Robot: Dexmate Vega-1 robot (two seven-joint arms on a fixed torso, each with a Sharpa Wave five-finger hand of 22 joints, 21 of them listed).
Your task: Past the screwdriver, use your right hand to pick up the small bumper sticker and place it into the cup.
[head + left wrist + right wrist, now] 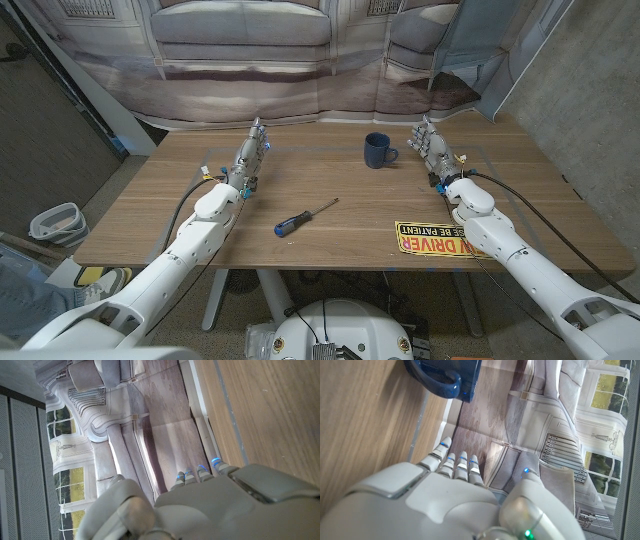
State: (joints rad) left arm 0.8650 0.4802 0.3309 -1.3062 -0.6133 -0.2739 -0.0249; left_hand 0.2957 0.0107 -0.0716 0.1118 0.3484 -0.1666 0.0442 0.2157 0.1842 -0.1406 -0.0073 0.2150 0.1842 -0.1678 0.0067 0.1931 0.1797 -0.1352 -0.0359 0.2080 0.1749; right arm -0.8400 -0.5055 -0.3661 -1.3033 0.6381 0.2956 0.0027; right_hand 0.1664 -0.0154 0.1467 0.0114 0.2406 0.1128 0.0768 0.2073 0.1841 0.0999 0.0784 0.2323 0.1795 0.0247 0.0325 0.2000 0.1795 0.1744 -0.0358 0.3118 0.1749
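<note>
- The step in hand is the reach: the right robot hand [432, 146] holds nothing, and the bumper sticker [437, 240] lies untouched at the desk's [330, 180] near edge, toward its right corner.
- The sticker appears to lie flat, so there is little to grip. A sound approach, as I judge it, is to bring the fingertips down at its border, press lightly, and draw one edge out past the desk's near edge so that the thumb can get underneath.
- Part of the sticker's right end is covered by the right forearm in the head view, so the arm must pull back toward the near edge before the hand can come down on it.
- The cup [378, 150], dark blue with its handle toward the right hand, stands upright near the far edge, just beside that hand. The carry back is short, but the sticker may need curling to pass the rim.
- The screwdriver [304, 216] lies mid-desk, well apart from the sticker, and need not be disturbed.
- Right robot hand: raised near the far right of the desk, fingers extended and close together, thumb apart, empty.
- Left robot hand [251, 152]: toward the far left of the desk, fingers extended toward the far edge, holding nothing. It does not touch the desk.
</note>
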